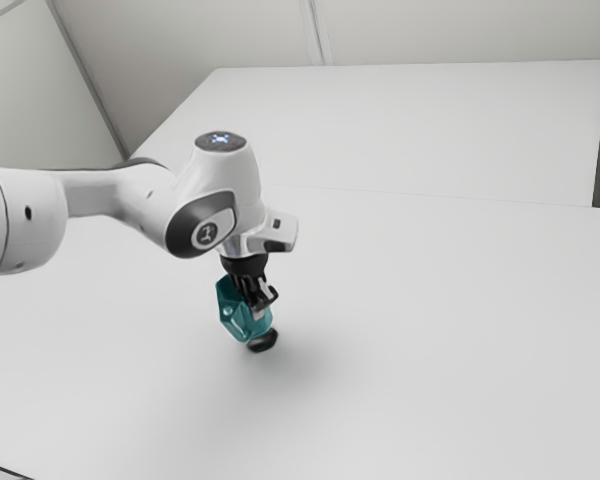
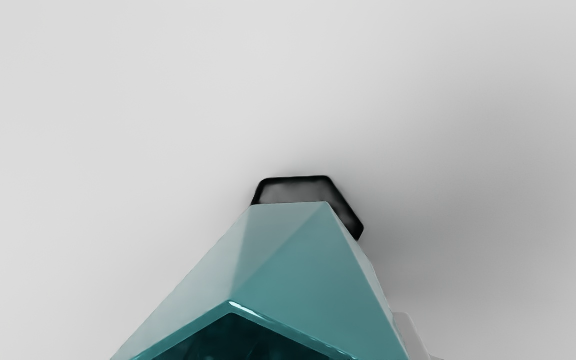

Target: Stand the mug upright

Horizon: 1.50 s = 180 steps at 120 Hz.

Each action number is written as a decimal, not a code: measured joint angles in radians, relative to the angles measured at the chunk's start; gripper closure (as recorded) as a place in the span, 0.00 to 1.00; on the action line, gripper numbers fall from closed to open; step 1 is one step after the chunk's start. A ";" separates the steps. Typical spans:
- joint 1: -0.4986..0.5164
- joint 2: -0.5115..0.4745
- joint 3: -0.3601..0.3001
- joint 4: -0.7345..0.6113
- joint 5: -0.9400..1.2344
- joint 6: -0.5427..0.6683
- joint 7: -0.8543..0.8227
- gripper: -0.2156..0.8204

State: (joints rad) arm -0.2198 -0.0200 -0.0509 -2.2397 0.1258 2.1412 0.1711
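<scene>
- The teal mug (image 1: 234, 318) is at the gripper (image 1: 264, 306), low over the white table (image 1: 430, 340), in the exterior view; the gripper's black lower part covers some of the mug's side.
- How far open the gripper is, I cannot tell, nor whether it has hold of the mug: the place where they meet is small, dark and partly hidden.
- The mug looks tilted in the exterior view, its teal body leaning towards the exterior view's left above a black piece (image 1: 263, 341).
- That black piece looks like the mug's foot, but the mug's body hides the join; whether it touches the table is unclear.
- In the wrist view the faceted body comes close to the camera and is cut off by the picture's edge; its dark opening is partly visible, with the rest of the rim out of the picture.
- The black piece peeks out past the far end of the body there, its remainder hidden behind the teal facets.
- A pale grey piece (image 2: 406, 330) stands just beside the mug's side, partly covered and cut off; what it is, I cannot say.
- The white arm (image 1: 110, 195) is cut off at the exterior view's left.
</scene>
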 joint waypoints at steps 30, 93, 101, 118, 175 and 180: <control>0.009 0.035 -0.001 -0.017 0.002 0.044 -0.037 0.97; 0.006 0.053 -0.001 -0.029 -0.002 0.079 -0.080 0.97; 0.005 0.052 -0.001 -0.028 -0.002 0.079 -0.082 0.97; 0.007 0.052 -0.001 -0.028 -0.002 0.080 -0.087 0.96; 0.024 0.043 -0.001 -0.026 -0.010 0.073 -0.082 0.56; 0.024 0.041 -0.001 -0.026 -0.009 0.072 -0.081 0.50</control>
State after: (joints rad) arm -0.1961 0.0208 -0.0521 -2.2654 0.1164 2.2133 0.0899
